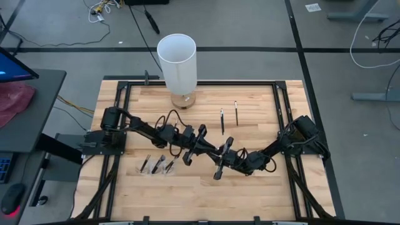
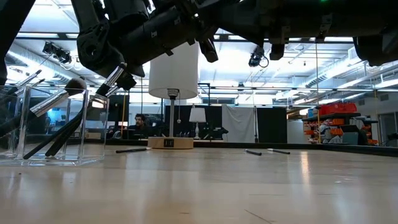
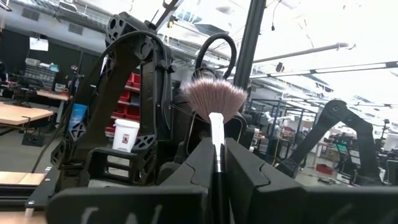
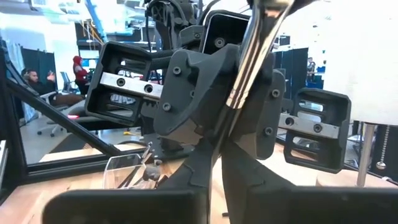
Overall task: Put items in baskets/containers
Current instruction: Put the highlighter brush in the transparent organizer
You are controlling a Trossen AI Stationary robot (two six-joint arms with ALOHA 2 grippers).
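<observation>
Mid-table, left gripper (image 3: pixel 219 163) clamped on a fan brush (image 3: pixel 214 102), bristles up; right gripper (image 4: pixel 217 155) closing on the same brush's black handle. Risk: a tug-of-war bending or flicking the brush away. Clear container (image 1: pixel 156 165) just beside the left arm, already holding brushes; two more (image 1: pixel 229 117) loose near the white cylinder (image 1: pixel 177 62).
</observation>
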